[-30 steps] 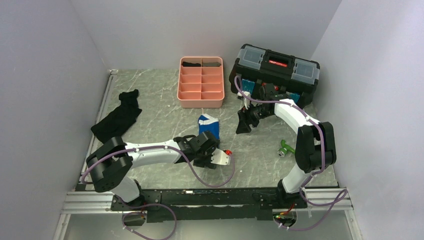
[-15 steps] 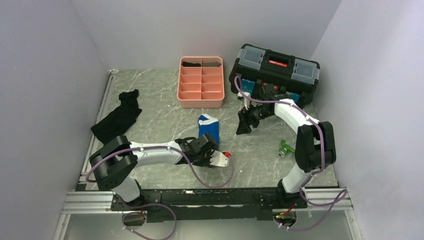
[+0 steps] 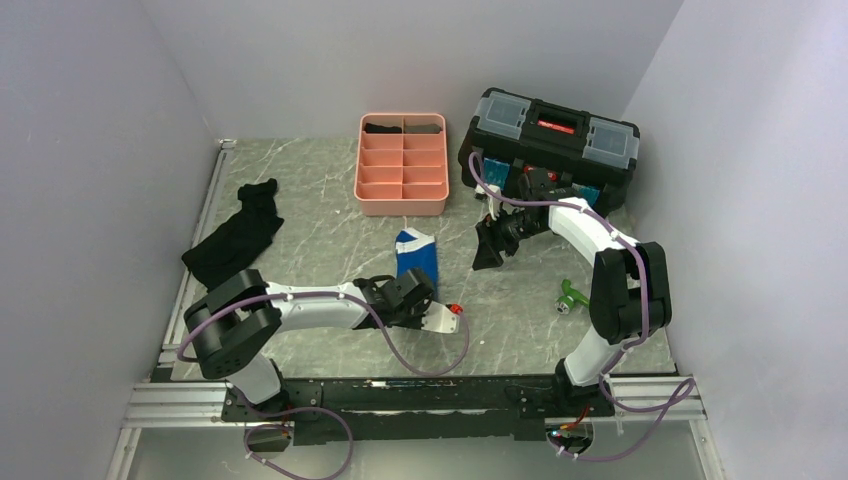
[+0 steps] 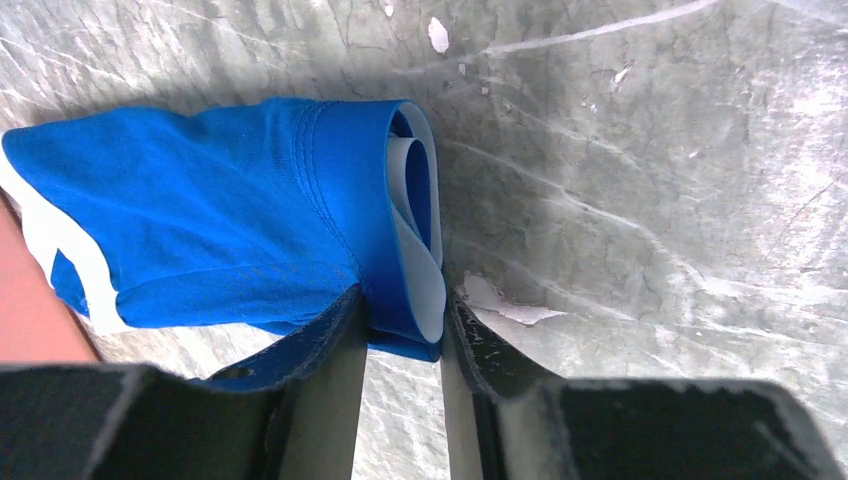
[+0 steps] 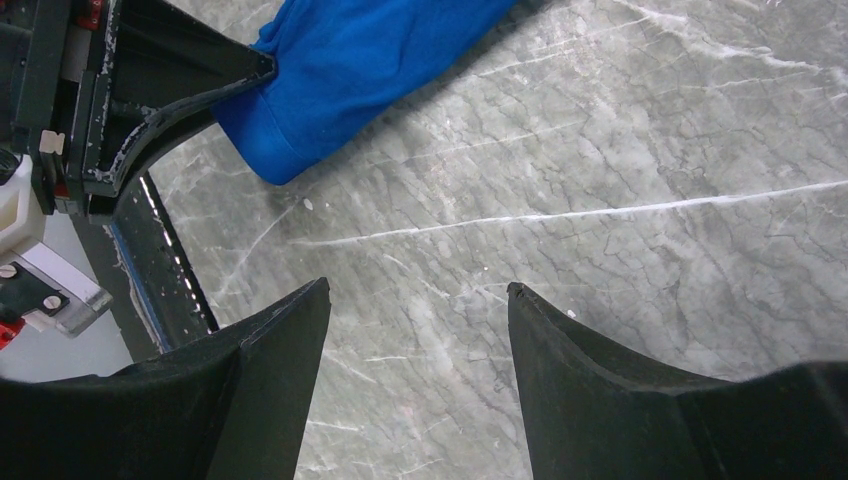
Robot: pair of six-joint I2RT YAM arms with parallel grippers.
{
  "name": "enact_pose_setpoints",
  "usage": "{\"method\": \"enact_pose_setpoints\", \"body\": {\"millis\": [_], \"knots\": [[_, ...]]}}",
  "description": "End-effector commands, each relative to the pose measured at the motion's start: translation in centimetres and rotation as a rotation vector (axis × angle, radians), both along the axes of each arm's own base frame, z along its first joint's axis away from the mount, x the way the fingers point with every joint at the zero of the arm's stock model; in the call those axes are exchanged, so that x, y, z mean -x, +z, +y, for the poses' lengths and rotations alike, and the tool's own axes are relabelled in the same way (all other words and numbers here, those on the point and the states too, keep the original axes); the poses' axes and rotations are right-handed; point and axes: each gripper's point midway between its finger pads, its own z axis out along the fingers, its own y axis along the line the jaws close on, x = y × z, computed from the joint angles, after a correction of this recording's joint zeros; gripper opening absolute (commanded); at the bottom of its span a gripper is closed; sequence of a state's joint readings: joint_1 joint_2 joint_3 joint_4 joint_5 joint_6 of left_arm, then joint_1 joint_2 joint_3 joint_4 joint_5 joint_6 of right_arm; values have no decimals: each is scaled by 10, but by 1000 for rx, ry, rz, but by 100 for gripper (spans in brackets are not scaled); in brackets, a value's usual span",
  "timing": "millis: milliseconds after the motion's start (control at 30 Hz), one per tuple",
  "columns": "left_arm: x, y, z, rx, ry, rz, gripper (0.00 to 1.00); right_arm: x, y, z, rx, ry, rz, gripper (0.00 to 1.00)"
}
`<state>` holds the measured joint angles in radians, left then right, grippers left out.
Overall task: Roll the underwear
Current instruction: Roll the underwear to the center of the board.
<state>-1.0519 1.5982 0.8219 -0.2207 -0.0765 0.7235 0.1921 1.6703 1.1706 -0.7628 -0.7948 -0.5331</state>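
Blue cloth with white trim, the underwear (image 3: 417, 252) lies folded on the grey marbled surface (image 3: 320, 225), near the middle, in front of the pink tray (image 3: 402, 208) and apart from it. The left arm reaches low across the surface from the left, and the left end effector (image 3: 418, 284) meets the garment's near edge. In the left wrist view its two dark fingers (image 4: 335, 335) stand close together with the doubled end of the waistband pinched between them, so the left end effector (image 4: 405, 312) is closed on the underwear (image 4: 220, 225), which rests flat on the surface beyond the fingertips. The right end effector (image 3: 487, 250) hangs to the right of the garment, clear of it; in the right wrist view its jaws are spread wide over bare surface, holding nothing (image 5: 418, 292), with the underwear (image 5: 350, 70) off at the upper left. Two dark rolls (image 3: 403, 127) sit in the far compartments of the tray. A black toolbox (image 3: 555, 135) stands at the far right, a black cloth (image 3: 235, 238) lies by the left wall, and a small green object (image 3: 572, 294) lies near the right arm
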Motion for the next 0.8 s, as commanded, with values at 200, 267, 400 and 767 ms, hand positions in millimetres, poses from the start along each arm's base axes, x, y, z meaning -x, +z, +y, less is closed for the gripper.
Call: {"method": "enact_pose_setpoints", "body": {"millis": [200,267,400,767], "knots": [[9,-8,-3,-11,-2,73,16,-1,14,6,-56,31,-16,68],[11,-7,-4,-9,-1,99,10,-1,17,6,-60,29,-21,68],[14,-7,-4,2,3,162,0,-1,19,6,-59,28,-22,68],[7,3,1,81,67,425,0,1,37,11,-104,44,-41,68]]}}
